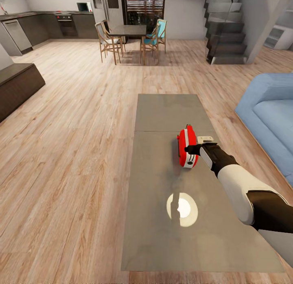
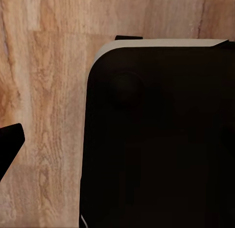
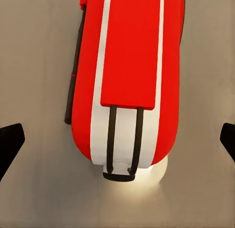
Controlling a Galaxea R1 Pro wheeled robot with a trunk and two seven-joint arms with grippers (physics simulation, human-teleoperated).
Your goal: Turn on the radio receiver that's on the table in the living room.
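Observation:
The red radio receiver (image 1: 186, 147) with its white rim lies on the long grey table (image 1: 162, 113), right of the table's middle. My right gripper (image 1: 191, 150) reaches in from the lower right and hovers just over the radio, at its right side. In the right wrist view the radio (image 3: 132, 51) and its thin black handle (image 3: 122, 144) lie between the two wide-apart fingertips (image 3: 10, 144), so the right gripper (image 3: 117, 144) is open and holds nothing. One left fingertip (image 2: 10, 142) shows over the wood floor, beside a dark part of my own body (image 2: 156, 139).
A blue sofa (image 1: 268, 113) stands close along the table's right side. A dark low bench (image 1: 16, 84) is at the far left. The dining table with chairs (image 1: 128, 31), the stairs (image 1: 228, 27) and kitchen counters (image 1: 40, 23) lie beyond open wood floor (image 1: 73, 145).

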